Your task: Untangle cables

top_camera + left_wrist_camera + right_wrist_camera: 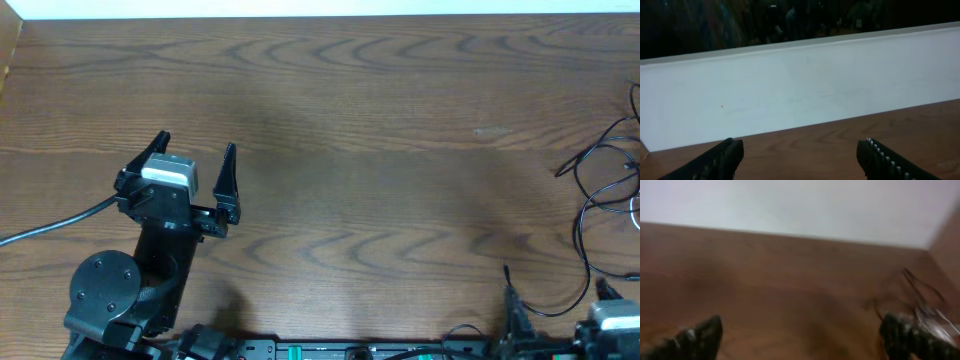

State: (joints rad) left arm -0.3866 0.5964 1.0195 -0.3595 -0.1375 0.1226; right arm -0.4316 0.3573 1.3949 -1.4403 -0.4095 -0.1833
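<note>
Cables [598, 190] lie in a loose sprawl at the right edge of the counter [380, 120], with part of the heap running off the overhead picture. From where I stand they look thin, light and limp. A pinch on one strand would likely lift it with hardly any load, but it would drag its neighbours wherever the loops cross, and a smooth cord could slide through the jaws. I'd judge the best hold to be a free stretch of an outer loop, or close behind a plug end, rather than in the thick of the crossings. No plug shows clearly enough to point out.

Counting: I make out at least three black loops overhead, but I cannot tell whether they are separate cords or one doubled back. One pale strand [935, 316] shows, blurred, in the right wrist view. There are two grippers. The right gripper [800, 325] has its jaws spread wide and empty, with the heap just beyond one finger. The left gripper [197, 142] sits well apart from the heap, across the counter, its jaws likewise spread and holding nothing. One thick black lead [50, 225] trails from the left arm and looks to be part of the rig.
</note>
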